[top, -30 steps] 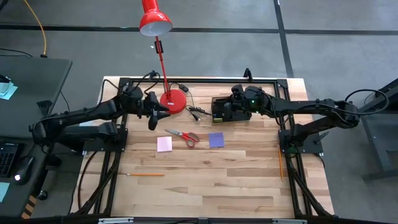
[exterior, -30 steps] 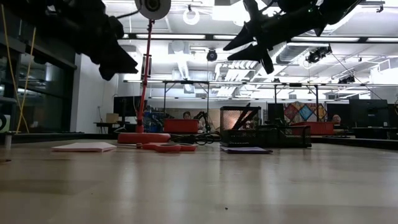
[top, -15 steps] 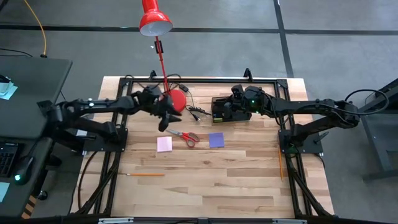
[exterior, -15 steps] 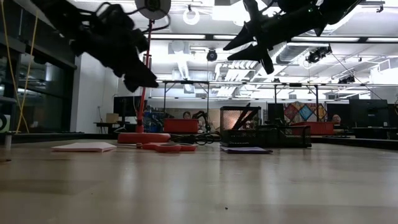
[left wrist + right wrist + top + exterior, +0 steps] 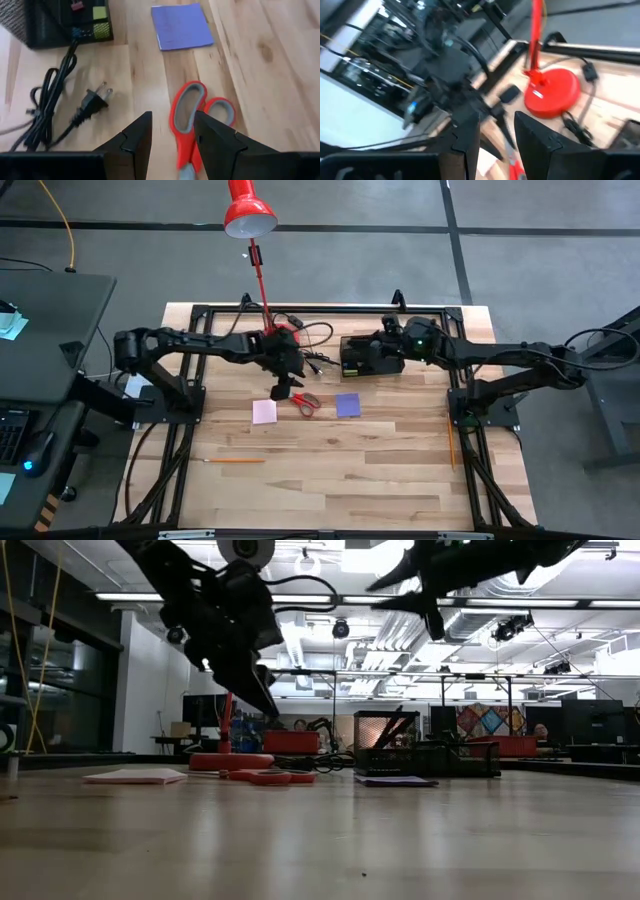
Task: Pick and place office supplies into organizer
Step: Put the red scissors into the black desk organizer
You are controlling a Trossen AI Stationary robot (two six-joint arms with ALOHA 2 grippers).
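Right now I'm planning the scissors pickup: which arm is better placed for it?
Left. Its pincer hangs open just above the red-handled scissors, whose handles show beside its fingers in the left wrist view. The right pincer is over the organizer, farther off.

Wooden table (image 5: pixel 380 470) bears lamp base (image 5: pixel 283 336), organizer (image 5: pixel 362 358), scissors (image 5: pixel 303 401), two pads centrally; pencil (image 5: pixel 234 461) at 7 o'clock.

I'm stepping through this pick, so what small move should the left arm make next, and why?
Probably lower the left gripper straight down onto the red-handled scissors. Its fingers are open and hang above the table, with the scissors lying flat just beneath, not yet gripped.
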